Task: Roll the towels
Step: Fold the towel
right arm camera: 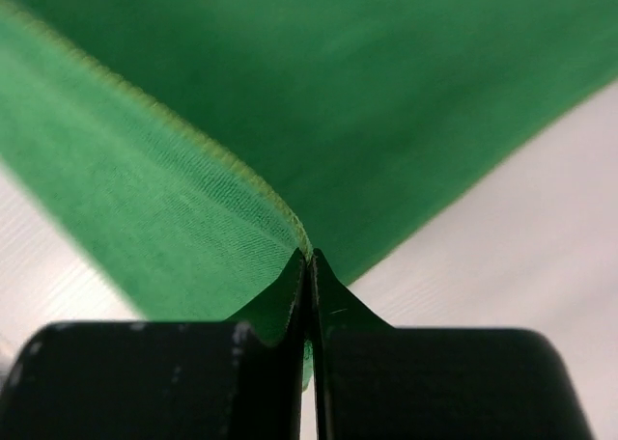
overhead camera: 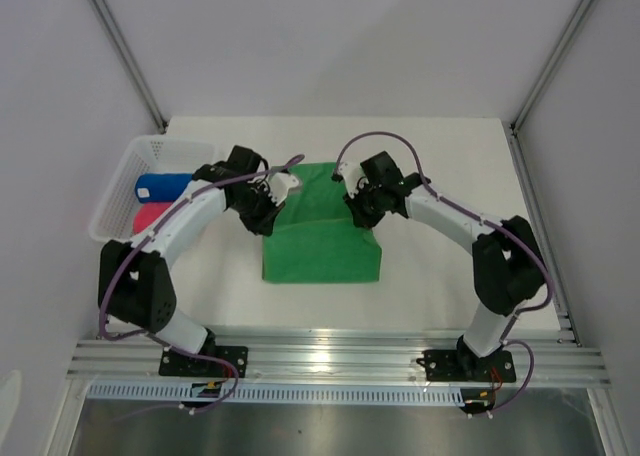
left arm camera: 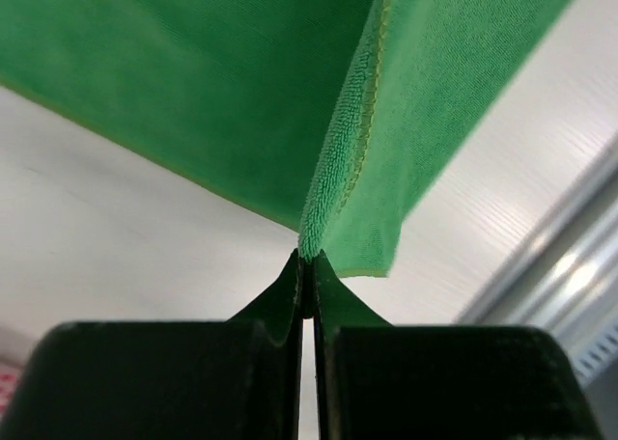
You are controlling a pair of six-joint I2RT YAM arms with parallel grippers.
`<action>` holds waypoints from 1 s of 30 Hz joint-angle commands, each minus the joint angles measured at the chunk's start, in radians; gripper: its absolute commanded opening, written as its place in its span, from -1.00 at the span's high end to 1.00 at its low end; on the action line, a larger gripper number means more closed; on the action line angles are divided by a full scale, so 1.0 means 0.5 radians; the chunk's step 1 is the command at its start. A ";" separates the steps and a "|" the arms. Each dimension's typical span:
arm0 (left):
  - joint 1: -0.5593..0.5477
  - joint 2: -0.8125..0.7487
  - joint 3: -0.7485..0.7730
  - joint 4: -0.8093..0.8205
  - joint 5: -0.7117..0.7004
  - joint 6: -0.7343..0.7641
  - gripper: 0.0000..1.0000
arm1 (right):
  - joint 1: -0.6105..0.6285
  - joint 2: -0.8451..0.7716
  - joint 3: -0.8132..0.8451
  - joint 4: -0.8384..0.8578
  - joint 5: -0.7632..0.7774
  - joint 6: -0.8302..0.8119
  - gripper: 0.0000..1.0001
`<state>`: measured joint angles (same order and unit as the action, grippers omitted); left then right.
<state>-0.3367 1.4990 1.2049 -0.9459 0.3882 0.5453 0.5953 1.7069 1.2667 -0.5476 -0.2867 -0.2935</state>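
Note:
A bright green towel [overhead camera: 322,238] lies in the middle of the table, folded over on itself. My left gripper [overhead camera: 262,216] is shut on its left edge, and the left wrist view shows the hemmed edge of the green towel [left arm camera: 367,122] pinched between the black fingertips [left arm camera: 290,290]. At the fold's right edge, my right gripper [overhead camera: 360,214] is shut too, with the green towel [right arm camera: 193,199] clamped at the tips and hanging lifted off the table. A rolled blue towel [overhead camera: 163,186] and a rolled pink-red towel [overhead camera: 152,218] lie in the basket.
The white mesh basket [overhead camera: 118,181] stands at the table's left edge, beside the left arm. Grey walls close in on both sides. An aluminium rail [overhead camera: 330,361] with the arm bases runs along the near edge.

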 commanded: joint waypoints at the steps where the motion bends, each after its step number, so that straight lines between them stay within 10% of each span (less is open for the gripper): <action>1: 0.038 0.195 0.259 0.226 -0.214 -0.139 0.99 | -0.095 0.218 0.289 0.239 0.355 -0.131 1.00; 30: 0.155 1.190 1.412 0.318 -0.951 -0.354 0.99 | -0.264 1.176 1.421 0.442 0.466 -0.060 1.00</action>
<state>-0.2813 2.0651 1.8427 -0.7902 -0.0307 0.3923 0.4728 2.2665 1.9141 -0.3721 -0.0875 -0.3389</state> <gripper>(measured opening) 0.010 0.007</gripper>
